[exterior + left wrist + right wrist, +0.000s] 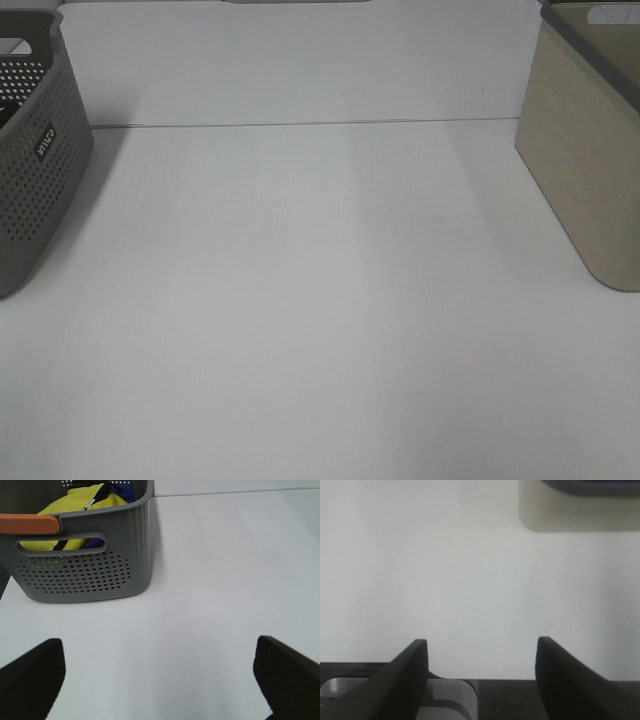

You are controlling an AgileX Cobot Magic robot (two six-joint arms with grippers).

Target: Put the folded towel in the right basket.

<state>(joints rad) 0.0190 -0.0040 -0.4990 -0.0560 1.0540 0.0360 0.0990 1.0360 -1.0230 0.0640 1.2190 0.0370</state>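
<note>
So, two baskets on the white table (320, 330), one at each side edge of the overhead view. Grey perforated basket (35, 170) sits on the left, beige solid-walled basket (585, 170) on the right, well apart with bare tabletop between them. One seam line (300, 124) runs across the table behind them.

Left wrist view shows the grey basket (90, 565) closer up: slotted handle cutout in its near wall, an orange strip (30, 524) on the rim. Inside it, one yellow cloth (75, 510) bunched up, with something blue or purple (122, 490) behind it and dark straps across. Whether the yellow cloth is the folded towel can't be told, so its long axis and heading can't be told either; nothing lies flat on the open table.

Right wrist view catches only a corner of the beige basket (580, 510), with a dark rim; contents are not visible.

Left gripper (160, 680): fingers spread wide, nothing between them, hanging over bare table near the grey basket. Right gripper (482, 675): fingers parted too, holding nothing, over bare table with the beige basket ahead. Neither arm shows in the overhead view.
</note>
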